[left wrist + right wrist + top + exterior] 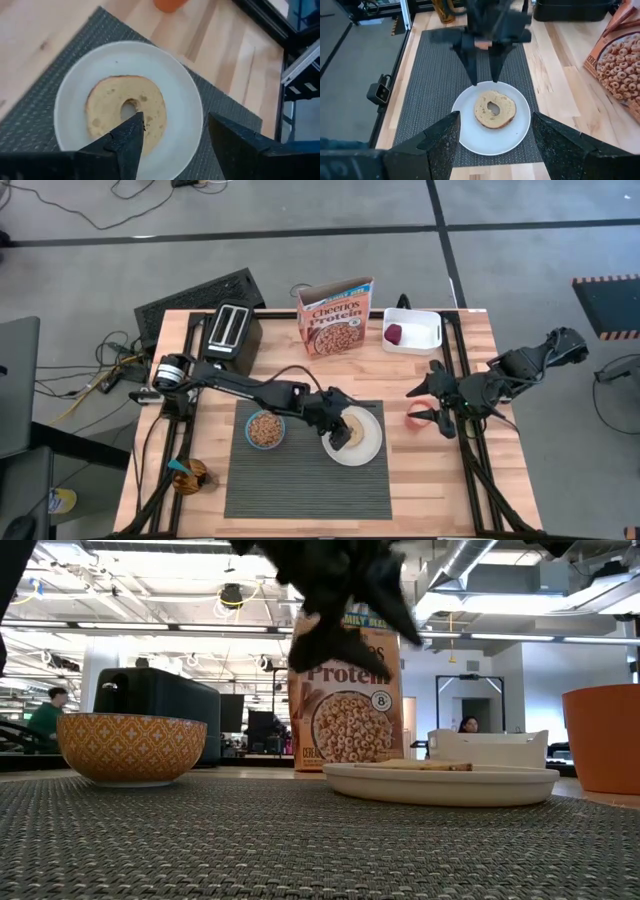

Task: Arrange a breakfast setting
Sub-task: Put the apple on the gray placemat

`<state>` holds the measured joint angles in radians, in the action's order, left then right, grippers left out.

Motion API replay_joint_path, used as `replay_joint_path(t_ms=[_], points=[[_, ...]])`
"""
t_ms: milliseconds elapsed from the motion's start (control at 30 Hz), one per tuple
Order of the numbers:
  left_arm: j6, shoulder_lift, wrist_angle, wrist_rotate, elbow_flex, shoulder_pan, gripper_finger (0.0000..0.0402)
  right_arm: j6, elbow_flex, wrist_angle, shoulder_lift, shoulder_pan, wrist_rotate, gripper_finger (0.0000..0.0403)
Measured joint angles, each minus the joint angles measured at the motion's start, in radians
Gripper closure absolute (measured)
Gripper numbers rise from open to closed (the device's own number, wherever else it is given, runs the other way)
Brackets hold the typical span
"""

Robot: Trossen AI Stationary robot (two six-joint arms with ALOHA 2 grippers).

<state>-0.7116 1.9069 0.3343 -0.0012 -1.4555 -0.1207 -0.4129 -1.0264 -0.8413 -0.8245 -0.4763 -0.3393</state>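
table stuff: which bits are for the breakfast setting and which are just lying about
For the setting: placemat, bowl, plate, bagel, red fruit.

Lying about: toaster, cereal box, white container, orange cup.

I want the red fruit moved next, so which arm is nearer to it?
The right, probably. The red fruit sits in the white container, back right; the right gripper is open nearby. The left gripper hangs over the plate.
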Motion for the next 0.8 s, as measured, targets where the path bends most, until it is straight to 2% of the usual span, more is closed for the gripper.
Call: replay_joint_path(t_ms=[233, 467, 633, 800], points=[[0.019, -0.063, 0.016, -0.012, -0.07, -0.006, 0.0205, 0.029, 0.0, -0.025, 0.002, 0.015, -0.001, 0.0131], [0.037, -0.153, 0.02, -0.031, -0.082, -0.022, 0.0205, 0.099, 0.0, -0.02, 0.002, 0.061, -0.006, 0.0131], [0.114, -0.244, 0.07, -0.051, -0.083, -0.035, 0.0205, 0.054, 0.0, -0.011, 0.002, 0.121, -0.084, 0.0131], [0.24, -0.349, 0.139, -0.058, -0.082, -0.037, 0.0205, 0.014, 0.0, 0.041, 0.0, 0.189, -0.11, 0.0131]])
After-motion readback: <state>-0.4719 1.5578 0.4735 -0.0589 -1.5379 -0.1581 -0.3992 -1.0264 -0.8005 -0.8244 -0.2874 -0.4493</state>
